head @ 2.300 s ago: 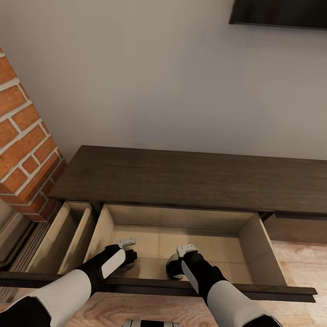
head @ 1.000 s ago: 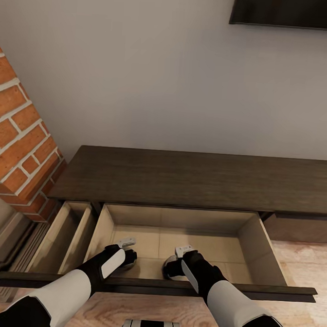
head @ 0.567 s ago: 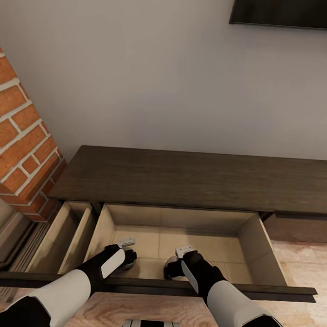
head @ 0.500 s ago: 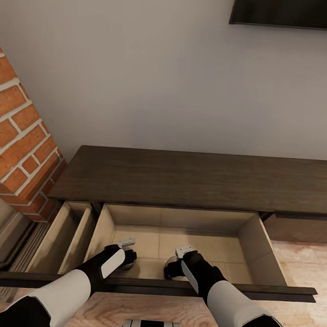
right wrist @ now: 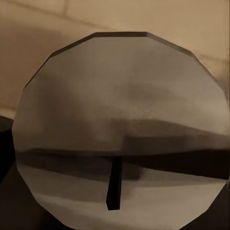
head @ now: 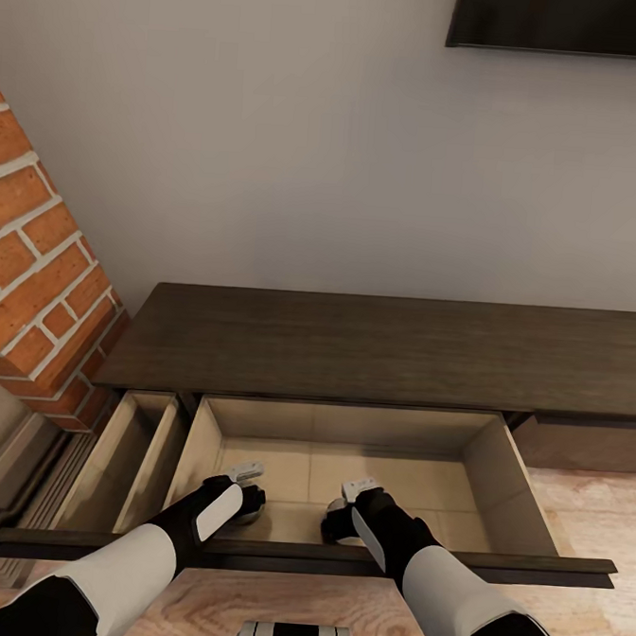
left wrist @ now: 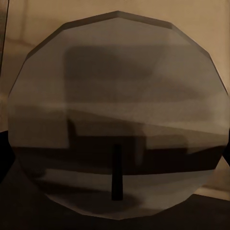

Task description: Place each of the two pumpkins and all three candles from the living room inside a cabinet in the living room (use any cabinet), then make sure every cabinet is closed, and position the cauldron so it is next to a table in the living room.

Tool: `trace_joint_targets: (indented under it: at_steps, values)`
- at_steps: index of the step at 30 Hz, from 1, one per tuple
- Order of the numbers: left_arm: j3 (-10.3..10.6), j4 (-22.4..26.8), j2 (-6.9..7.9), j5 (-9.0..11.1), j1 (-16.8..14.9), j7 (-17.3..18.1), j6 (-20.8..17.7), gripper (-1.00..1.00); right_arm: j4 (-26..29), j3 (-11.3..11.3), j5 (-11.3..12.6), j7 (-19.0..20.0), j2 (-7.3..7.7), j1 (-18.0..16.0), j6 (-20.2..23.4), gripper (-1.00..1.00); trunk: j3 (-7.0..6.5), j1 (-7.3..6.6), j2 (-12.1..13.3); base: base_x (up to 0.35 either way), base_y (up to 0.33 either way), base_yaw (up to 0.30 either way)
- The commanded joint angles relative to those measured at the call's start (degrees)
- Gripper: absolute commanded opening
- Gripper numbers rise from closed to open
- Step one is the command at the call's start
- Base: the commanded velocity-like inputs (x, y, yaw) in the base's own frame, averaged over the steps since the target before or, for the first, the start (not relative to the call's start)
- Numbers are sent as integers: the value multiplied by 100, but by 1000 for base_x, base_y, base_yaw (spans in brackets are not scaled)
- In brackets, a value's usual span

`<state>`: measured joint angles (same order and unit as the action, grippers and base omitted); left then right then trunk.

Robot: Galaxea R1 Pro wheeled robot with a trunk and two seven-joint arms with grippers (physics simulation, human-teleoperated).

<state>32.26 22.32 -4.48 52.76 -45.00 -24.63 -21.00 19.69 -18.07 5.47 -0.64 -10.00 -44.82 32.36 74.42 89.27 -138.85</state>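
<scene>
We hold both end effectors, left (head: 245, 503) and right (head: 340, 517), low inside the open cabinet drawer (head: 490, 468), each directly above a candle (left wrist: 115, 120), grip state unclear.

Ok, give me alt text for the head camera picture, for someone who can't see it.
Both arms reach into an open drawer of a long dark cabinet, the left gripper and right gripper each at a pale round candle. Brick fireplace at left, grey wall behind.

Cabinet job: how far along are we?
Done: wide drawer is open. In hand: inside it, left arm is at the left candle, right arm at the right candle; grip unclear. Left: shut it and the narrow drawer beside it, also open.
</scene>
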Motion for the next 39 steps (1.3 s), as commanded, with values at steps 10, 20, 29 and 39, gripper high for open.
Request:
trace_joint_targets:
  at_steps: [10, 20, 29, 39]
  values:
    - [0, 7, 0, -2, -3, 2, 0, -100, 1, -161, 6, 61, 0, 0, -14, 100, 0, 0, 0, 0, 0, 0]
    - [0, 349, 40, 4, -35, -178, -240, -100, 12, -170, 6, 103, 0, 0, -17, 100, 0, 0, 0, 0, 0, 0]
    - [-14, 1544, 148, 70, -35, -1165, -1059, -100, 26, -170, 6, 90, 0, 0, -19, 100, 0, 0, 0, 0, 0, 0]
    - [-27, 1674, 159, 55, -34, -1190, -1835, -100, 44, -170, 6, 98, 0, 0, -24, 100, 0, 0, 0, 0, 0, 0]
